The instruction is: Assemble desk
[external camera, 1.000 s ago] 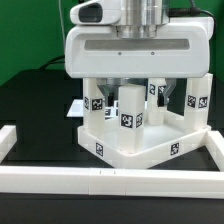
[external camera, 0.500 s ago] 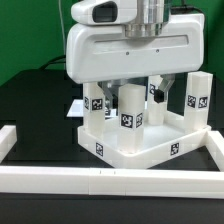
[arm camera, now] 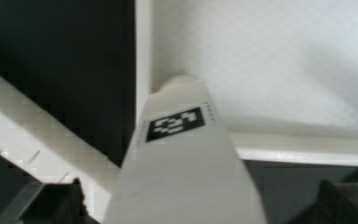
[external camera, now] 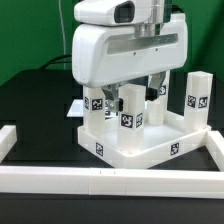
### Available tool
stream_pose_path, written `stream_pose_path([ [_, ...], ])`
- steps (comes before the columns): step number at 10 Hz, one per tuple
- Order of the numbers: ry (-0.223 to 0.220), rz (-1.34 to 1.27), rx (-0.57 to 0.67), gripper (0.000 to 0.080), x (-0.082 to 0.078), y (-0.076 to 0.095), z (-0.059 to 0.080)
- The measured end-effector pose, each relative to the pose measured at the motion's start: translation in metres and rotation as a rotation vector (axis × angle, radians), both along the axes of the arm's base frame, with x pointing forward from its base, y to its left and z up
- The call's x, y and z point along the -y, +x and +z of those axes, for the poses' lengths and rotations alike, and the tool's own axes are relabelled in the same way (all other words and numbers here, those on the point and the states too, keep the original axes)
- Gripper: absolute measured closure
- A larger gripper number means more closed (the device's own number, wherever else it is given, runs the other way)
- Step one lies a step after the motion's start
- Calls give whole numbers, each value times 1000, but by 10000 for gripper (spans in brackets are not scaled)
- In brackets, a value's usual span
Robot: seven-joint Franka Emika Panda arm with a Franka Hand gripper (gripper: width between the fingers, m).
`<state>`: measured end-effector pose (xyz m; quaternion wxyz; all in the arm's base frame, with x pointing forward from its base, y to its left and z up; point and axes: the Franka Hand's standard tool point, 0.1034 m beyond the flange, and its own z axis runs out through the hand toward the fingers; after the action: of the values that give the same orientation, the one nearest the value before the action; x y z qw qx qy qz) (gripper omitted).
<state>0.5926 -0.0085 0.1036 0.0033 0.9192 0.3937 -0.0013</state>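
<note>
The gripper [external camera: 135, 88] hangs with its jaws wide and empty over the upturned tabletop [external camera: 135, 150], around the leg [external camera: 129, 108] standing at its front corner. To do this well, I'd say come straight down, centre on that leg, then close squarely before twisting.

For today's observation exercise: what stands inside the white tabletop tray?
Inside the tabletop white block legs stand upright: four, one at each corner. The gripper's body covers part of the back one.
</note>
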Motion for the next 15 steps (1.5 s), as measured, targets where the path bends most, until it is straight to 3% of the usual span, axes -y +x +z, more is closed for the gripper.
stream_pose_path([
  [3, -14, 83, 3, 179, 2, 2, 2],
  [5, -14, 83, 2, 514, 2, 2, 2],
  [8, -13, 56, 2, 511, 3, 2, 2],
  [12, 4, -421, -6, 508, 10, -4, 2],
  [15, 1, -601, -28, 495, 14, -10, 1],
])
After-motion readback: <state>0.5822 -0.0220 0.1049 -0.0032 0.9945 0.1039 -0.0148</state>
